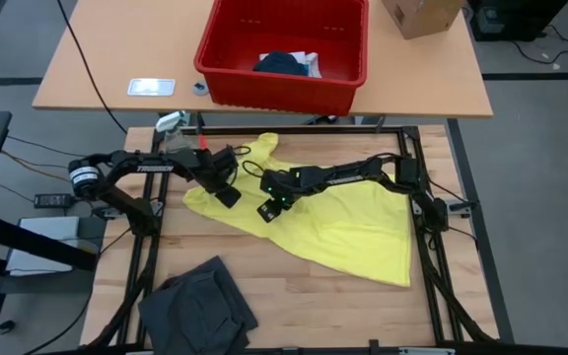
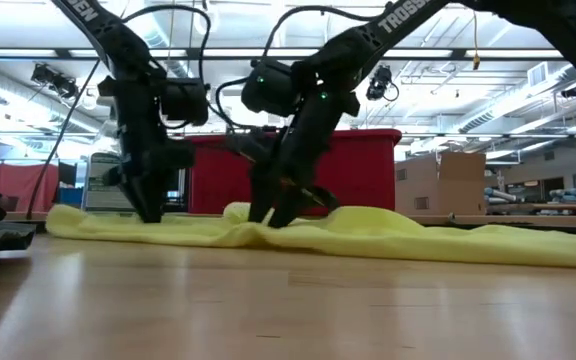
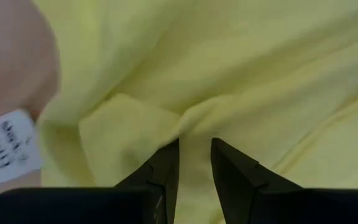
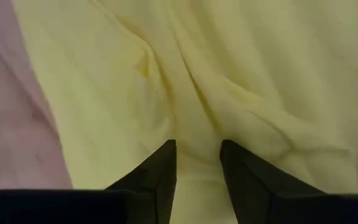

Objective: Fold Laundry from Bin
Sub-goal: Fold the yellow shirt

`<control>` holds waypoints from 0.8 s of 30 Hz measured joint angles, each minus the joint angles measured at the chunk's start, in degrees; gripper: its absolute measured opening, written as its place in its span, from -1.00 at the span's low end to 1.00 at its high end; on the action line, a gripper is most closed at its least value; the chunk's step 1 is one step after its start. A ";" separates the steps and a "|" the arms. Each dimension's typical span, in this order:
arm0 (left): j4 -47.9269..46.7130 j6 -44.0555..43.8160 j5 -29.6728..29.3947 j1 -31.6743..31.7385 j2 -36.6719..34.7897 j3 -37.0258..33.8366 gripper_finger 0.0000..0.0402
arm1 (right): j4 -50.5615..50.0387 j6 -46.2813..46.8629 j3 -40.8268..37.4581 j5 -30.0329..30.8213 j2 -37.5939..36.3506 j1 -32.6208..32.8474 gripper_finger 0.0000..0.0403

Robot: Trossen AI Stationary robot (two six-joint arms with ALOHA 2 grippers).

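A bright yellow garment [image 1: 343, 227] lies spread over the middle of the wooden table, flat apart from low wrinkles. Both grippers point down onto its left part. My left gripper [image 1: 228, 195] is part open at a ridge of the cloth. My right gripper [image 1: 267, 209] stands just to its right, its fingers a little apart with cloth between them. A dark grey garment [image 1: 200, 301] lies crumpled at the near left. The red bin [image 1: 208, 61] stands on the far table, with dark blue and white cloth [image 1: 286, 64] inside. My left gripper holds its two fingers a little apart at a narrow raised fold of the yellow garment [image 3: 194, 127], from above and pointing steeply down. Creases run out from the fold, and the cloth around it lies on the table. My right gripper sets its fingertips [image 4: 166, 155] on the yellow garment from above, slanting. A soft ridge of cloth [image 4: 197, 134] stands in the gap between them. I cannot tell whether it is pinched. The garment lies on the table there.
A brown cardboard box [image 1: 417, 15] stands at the far right, beside the bin. A small pale item [image 1: 152, 87] lies on the far table's left. Black frame rails [image 1: 432, 247] border the table. Bare wood shows near the front edge.
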 joint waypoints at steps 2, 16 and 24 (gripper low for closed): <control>1.04 0.27 -0.16 0.04 -0.11 0.66 -0.51 | 1.29 -2.49 -0.06 -1.13 -0.59 -0.02 -0.34; 3.68 3.96 -0.38 0.10 -0.07 1.53 -0.51 | 10.40 -4.10 -0.05 0.56 -1.52 -1.03 -0.40; 4.06 4.52 -0.28 0.12 -0.07 1.55 -0.51 | 9.71 -2.96 -0.09 -1.46 1.16 -0.49 -0.48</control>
